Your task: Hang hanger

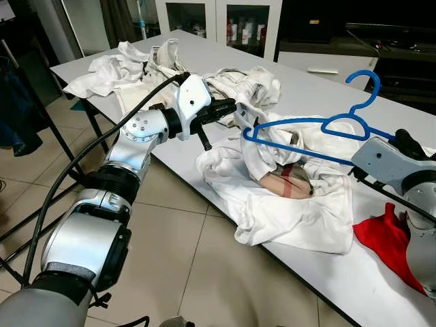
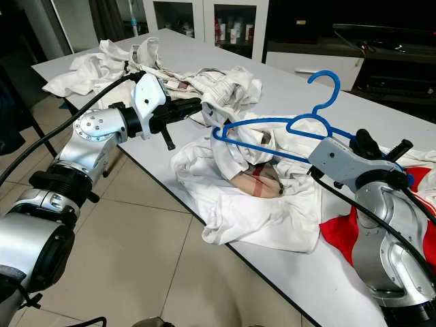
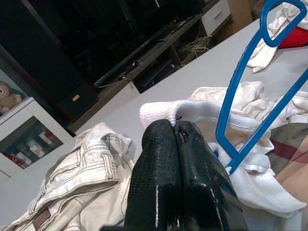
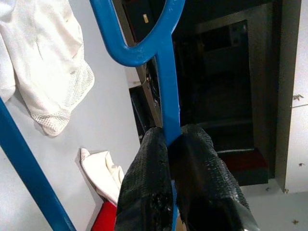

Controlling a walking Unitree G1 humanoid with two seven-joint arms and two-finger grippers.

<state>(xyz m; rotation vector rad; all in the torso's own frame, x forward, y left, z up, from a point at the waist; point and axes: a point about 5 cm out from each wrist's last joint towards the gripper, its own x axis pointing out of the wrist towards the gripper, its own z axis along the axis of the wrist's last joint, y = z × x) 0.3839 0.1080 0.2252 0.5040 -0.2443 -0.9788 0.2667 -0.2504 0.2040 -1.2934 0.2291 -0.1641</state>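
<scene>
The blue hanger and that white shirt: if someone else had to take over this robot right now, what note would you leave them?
Right gripper: shut on the blue hanger, holding it above the table.
Left gripper: shut on the collar of the white shirt, at the hanger's far end.
Done: one end of the hanger sits just outside the shirt's neck opening.
Left: work the shirt onto the hanger, then hang it. Other clothes lie on the table, including a red cloth.

The blue hanger (image 1: pixel 320 126) passes behind the right gripper (image 4: pixel 168 139), so its far end is hidden. The red cloth (image 1: pixel 385 238) lies partly under the right arm, its edge cut off.
</scene>
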